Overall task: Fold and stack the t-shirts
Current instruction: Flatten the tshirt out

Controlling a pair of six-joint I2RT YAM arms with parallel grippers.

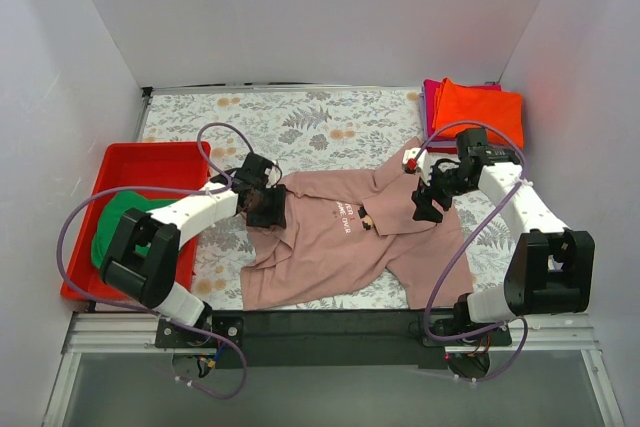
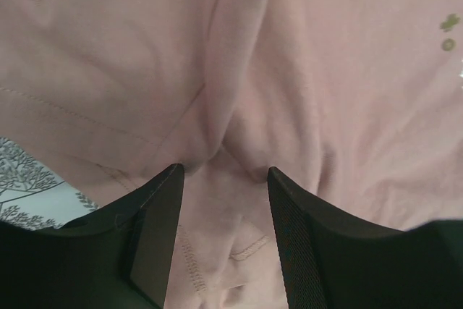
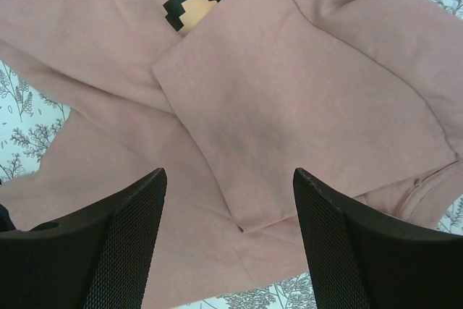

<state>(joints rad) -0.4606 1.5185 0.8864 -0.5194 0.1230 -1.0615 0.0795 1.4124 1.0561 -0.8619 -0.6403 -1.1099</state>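
The dusty-pink t-shirt [image 1: 335, 242] lies spread and rumpled in the middle of the table, its chest print [image 1: 350, 215] facing up. My left gripper [image 1: 262, 205] is down on its hem end. In the left wrist view the jaws [image 2: 224, 171] stand partly apart with a bunch of pink cloth [image 2: 325, 70] gathered between them. My right gripper [image 1: 428, 202] is wide open just above the shirt's folded-in right sleeve [image 3: 289, 92], holding nothing. A folded orange t-shirt [image 1: 482, 107] lies on a magenta one [image 1: 431, 97] at the back right. The green t-shirt [image 1: 122, 222] lies in the tray.
The red plastic tray [image 1: 140, 162] stands at the left with the green shirt inside. A floral tablecloth [image 1: 300, 122] covers the table. White walls close in on the left, back and right. The arm bases and a black rail [image 1: 330, 325] run along the near edge.
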